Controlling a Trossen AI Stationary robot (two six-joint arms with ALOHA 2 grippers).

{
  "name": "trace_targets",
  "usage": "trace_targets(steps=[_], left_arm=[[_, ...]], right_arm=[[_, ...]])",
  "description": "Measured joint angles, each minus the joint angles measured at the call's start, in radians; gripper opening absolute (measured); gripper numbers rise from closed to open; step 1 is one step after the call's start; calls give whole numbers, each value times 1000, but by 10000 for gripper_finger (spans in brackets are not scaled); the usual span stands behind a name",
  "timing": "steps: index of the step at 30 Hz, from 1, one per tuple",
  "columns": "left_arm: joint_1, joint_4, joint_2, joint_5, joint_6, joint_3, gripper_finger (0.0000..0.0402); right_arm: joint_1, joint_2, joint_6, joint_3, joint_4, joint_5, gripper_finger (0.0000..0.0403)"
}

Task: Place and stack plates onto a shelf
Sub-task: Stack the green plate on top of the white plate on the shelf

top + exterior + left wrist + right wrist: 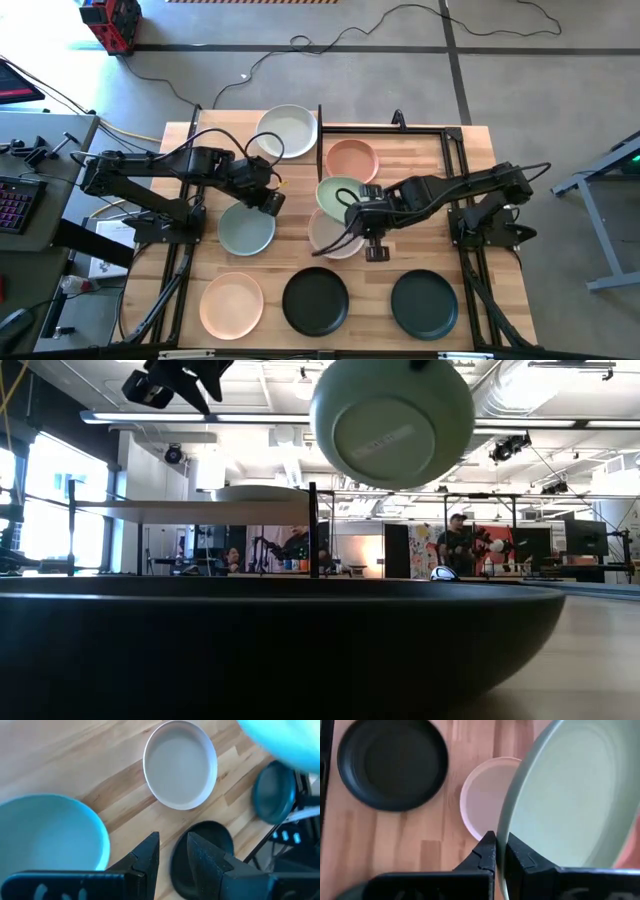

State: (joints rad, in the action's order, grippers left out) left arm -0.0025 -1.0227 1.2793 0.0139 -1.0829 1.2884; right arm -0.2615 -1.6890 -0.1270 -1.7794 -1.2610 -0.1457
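Above the desk's centre, the right tool (352, 214) pinches a pale green plate (341, 194) by its rim, a thin hold that could slip; the left tool (268, 200), at nine o'clock, hangs part-open and empty.

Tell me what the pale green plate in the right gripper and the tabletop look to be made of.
Pale green plate: probably glazed ceramic or melamine, matte; smooth even colour, soft sheen, thin plain rim, and a round foot ring shows underneath in the low view. Which of the two, the look leaves open.
Tabletop: light wood, butcher-block style; joined strips with visible grain, satin finish.
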Motion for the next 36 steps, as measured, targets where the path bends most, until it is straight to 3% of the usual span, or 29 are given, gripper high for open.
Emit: trace_targets(steps=[9,15,21,36], left_arm=[[0,4,0,0,-163,0,90],[0,35,0,-1,-170,0,90],[0,117,0,0,-202,0,90],[0,134,96,7,-277,1,90]], right_arm=[[0,0,273,0,15,-12,0],[-3,-18,391,-1,33,-3,0],[-11,-62,446,0,31,-3,0],[-42,-86,503,1,38,-9,0]])
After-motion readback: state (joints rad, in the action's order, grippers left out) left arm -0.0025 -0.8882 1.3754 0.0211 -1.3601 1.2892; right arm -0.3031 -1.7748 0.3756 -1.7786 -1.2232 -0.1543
